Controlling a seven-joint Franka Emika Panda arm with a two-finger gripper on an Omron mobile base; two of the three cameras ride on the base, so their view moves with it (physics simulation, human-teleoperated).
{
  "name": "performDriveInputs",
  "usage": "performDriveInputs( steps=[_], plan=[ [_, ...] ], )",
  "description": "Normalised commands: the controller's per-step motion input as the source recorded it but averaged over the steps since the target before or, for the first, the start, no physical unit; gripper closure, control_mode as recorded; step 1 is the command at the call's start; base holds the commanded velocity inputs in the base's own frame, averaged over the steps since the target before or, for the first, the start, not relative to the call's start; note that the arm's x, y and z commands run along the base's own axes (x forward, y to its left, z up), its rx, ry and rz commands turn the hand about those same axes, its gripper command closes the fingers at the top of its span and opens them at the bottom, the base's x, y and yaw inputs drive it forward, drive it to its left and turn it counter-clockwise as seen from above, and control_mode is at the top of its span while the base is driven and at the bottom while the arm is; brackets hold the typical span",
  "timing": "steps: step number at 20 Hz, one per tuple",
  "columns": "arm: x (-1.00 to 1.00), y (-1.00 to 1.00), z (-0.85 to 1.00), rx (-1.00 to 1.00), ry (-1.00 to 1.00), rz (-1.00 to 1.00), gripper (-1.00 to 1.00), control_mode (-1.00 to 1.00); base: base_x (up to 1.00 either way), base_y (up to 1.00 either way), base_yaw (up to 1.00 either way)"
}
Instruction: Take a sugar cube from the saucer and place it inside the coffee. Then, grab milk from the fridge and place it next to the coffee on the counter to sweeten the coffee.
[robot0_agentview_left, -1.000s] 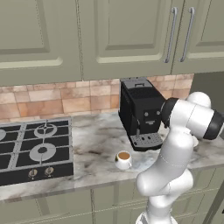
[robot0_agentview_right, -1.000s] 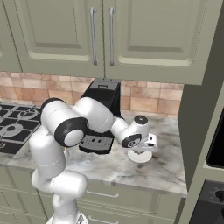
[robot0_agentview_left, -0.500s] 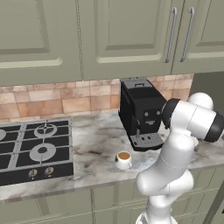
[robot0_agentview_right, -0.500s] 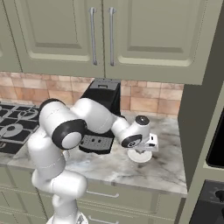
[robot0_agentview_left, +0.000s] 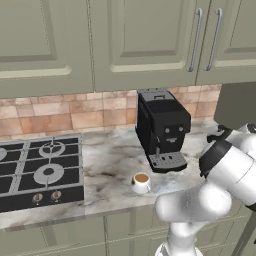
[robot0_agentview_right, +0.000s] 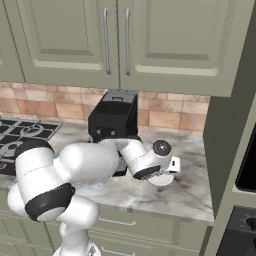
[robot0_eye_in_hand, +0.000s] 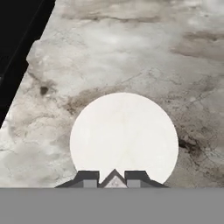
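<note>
glossy white rounded arm (robot0_agentview_right: 85, 165) with black joint bands

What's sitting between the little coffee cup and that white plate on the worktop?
The black coffee machine's drip tray, in the left base view: the coffee stands before its left corner, and the saucer lies beyond its right side, under the gripper.

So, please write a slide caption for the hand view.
Gripper shut on a sugar cube above the white saucer on the marble counter.

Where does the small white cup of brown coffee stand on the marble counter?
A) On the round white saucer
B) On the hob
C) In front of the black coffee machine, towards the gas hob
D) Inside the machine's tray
C: the small white cup of brown coffee stands on the grey-white marble counter just before the black coffee machine, offset towards the black gas hob.
</note>
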Motion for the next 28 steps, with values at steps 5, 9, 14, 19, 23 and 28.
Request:
performDriveInputs(
  steps=[5,9,14,19,23,28],
  plan=[
    [-0.47,0.68,0.75,0.00,-0.05,0.00,1.00,-1.00,0.00,0.00,0.00],
    [-0.40,0.92,0.91,0.00,0.01,0.00,1.00,-1.00,0.00,0.00,0.00],
    [-0.38,1.00,0.89,0.00,0.13,0.00,1.00,-1.00,0.00,0.00,0.00],
    [-0.34,1.00,0.62,0.00,0.19,0.00,1.00,-1.00,0.00,0.00,0.00],
    [-0.23,0.99,0.25,0.00,0.18,0.01,1.00,-1.00,0.00,0.00,0.00],
    [-0.03,0.64,-0.05,0.01,0.05,0.04,1.00,-1.00,0.00,0.00,0.00]
  ],
)
